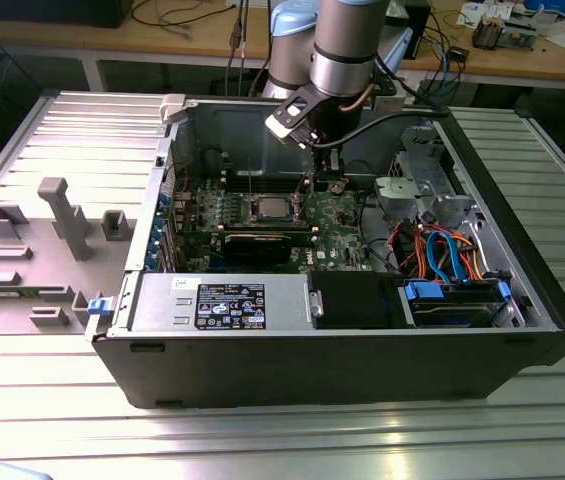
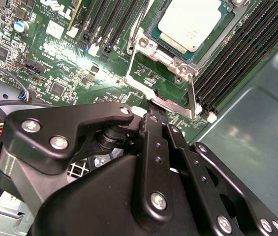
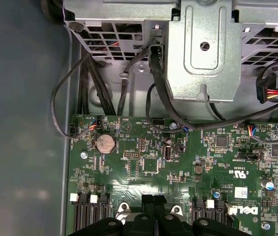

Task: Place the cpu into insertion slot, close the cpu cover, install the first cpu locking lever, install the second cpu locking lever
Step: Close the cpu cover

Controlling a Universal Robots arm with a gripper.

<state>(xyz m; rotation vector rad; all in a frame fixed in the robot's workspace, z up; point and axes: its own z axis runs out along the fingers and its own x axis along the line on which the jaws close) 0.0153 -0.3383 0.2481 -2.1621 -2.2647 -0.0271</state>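
End effector [image 2: 154, 112] near seated cpu [image 2: 190, 23]

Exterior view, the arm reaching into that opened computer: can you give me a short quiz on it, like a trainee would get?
1. True or false: the cpu already lies in the insertion slot.
2. The gripper hangs: A inside the computer case; B beside it; C behind it.
3. In the first wrist view, what is the round silver part on the green circuit board?
Key: 1 true; 2 A; 3 a coin battery.
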